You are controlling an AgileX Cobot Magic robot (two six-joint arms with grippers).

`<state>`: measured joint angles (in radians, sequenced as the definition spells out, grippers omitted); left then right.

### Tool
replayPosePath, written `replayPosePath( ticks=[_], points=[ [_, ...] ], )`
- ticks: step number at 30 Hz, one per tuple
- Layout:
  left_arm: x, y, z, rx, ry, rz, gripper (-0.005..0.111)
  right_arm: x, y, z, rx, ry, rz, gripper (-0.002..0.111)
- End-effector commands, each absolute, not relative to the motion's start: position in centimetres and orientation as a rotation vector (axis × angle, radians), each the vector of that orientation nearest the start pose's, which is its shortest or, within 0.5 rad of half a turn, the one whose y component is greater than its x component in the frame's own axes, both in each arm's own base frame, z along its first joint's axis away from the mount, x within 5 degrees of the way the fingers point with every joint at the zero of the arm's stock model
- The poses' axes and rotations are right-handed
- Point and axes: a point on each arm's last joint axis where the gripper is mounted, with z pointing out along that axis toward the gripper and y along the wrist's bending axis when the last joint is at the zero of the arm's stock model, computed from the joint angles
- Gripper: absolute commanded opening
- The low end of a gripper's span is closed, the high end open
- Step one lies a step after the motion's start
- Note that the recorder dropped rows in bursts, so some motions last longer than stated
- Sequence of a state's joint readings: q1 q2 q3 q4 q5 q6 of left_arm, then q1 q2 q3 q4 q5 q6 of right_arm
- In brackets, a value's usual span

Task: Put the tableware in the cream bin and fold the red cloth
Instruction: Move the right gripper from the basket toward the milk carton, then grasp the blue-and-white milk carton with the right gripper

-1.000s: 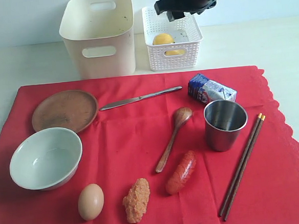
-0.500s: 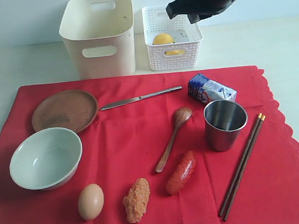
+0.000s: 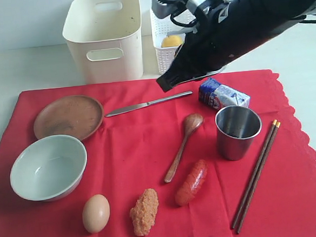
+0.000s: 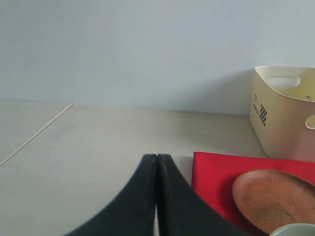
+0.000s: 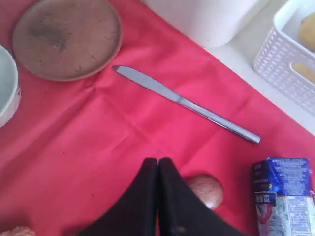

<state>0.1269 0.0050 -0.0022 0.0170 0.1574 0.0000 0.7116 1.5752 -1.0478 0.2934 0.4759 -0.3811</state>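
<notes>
The red cloth point(image 3: 149, 151) lies flat on the table. On it rest a brown plate point(image 3: 68, 117), a pale bowl point(image 3: 48, 167), a steel knife point(image 3: 148, 103), a wooden spoon point(image 3: 182, 145), a steel cup point(image 3: 238, 131) and dark chopsticks point(image 3: 256, 174). The cream bin point(image 3: 104, 35) stands behind the cloth. My right gripper point(image 3: 165, 83) hangs shut and empty above the cloth near the knife point(image 5: 184, 102). My left gripper point(image 4: 157, 157) is shut and empty over bare table beside the cloth's corner point(image 4: 206, 167).
A white lattice basket point(image 3: 166, 42) holding a lemon sits beside the bin, partly hidden by the right arm. An egg point(image 3: 96, 213), a crumbly orange food piece point(image 3: 144, 211), a sausage point(image 3: 192, 182) and a milk carton point(image 3: 224, 96) also lie on the cloth.
My right arm has moved level from by the lattice basket to well above the cloth by the knife. Its jaws have shut. Nothing on the cloth has moved.
</notes>
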Motion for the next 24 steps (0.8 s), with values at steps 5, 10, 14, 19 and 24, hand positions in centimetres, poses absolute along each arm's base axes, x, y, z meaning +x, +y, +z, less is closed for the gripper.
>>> replayPosePath(
  ticks=[5, 10, 14, 19, 24],
  points=[
    [5.6, 0.7, 19.9, -0.104, 1.636, 0.103, 0.001, 26.3, 20.9, 23.8, -0.877, 2.320, 0.080, 0.031],
    [5.6, 0.7, 19.9, -0.104, 1.636, 0.103, 0.001, 27.7, 20.5, 20.9, -0.817, 2.382, -0.115, 0.056],
    [5.6, 0.7, 19.9, -0.104, 1.636, 0.103, 0.001, 28.9, 20.2, 18.4, -0.828, 2.430, -0.188, 0.063],
    [5.6, 0.7, 19.9, -0.104, 1.636, 0.103, 0.001, 31.2, 19.0, 16.3, -0.795, 2.507, -0.222, 0.063],
    [5.6, 0.7, 19.9, -0.104, 1.636, 0.103, 0.001, 32.8, 18.1, 14.0, -0.808, 2.607, -0.122, 0.063]
  ],
)
